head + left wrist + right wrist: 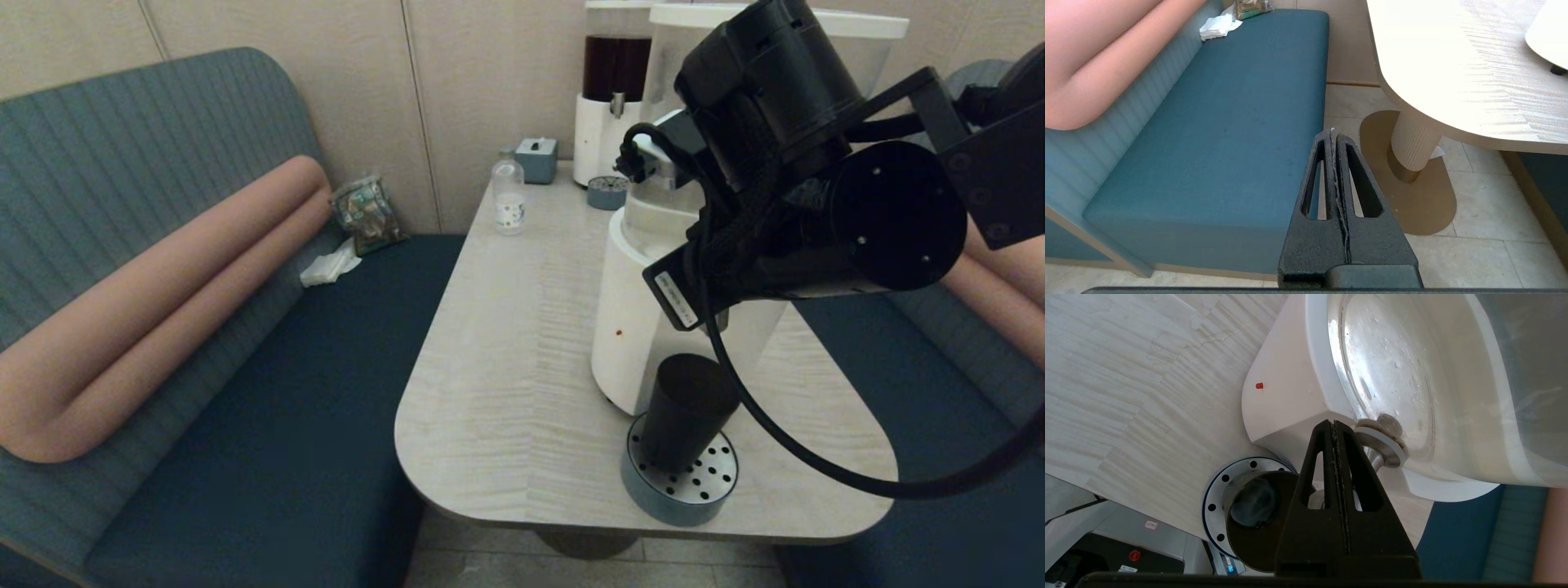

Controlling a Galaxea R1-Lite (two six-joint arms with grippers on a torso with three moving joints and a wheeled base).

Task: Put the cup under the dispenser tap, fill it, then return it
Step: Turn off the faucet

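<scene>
The black cup [690, 408] stands upright on the round perforated drip tray [709, 483], against the white base of the large dispenser [633, 327]. In the right wrist view the cup [1249, 535] sits on the tray [1216, 486] with a glossy dark surface inside it. My right gripper [1334, 424] is shut and empty, its fingers lying across the steel dispenser tap [1375, 458], just above the cup; whether they touch the tap I cannot tell. The right arm [816, 204] hides the gripper and tap in the head view. My left gripper [1333, 134] hangs shut and empty over the floor beside the table.
At the table's [506, 392] back stand a smaller dark-liquid dispenser [616, 73] with its own tray [606, 193], a clear bottle [509, 196] and a tissue box [536, 159]. A blue bench [286, 367] runs along the left. The drip tray sits near the table's front edge.
</scene>
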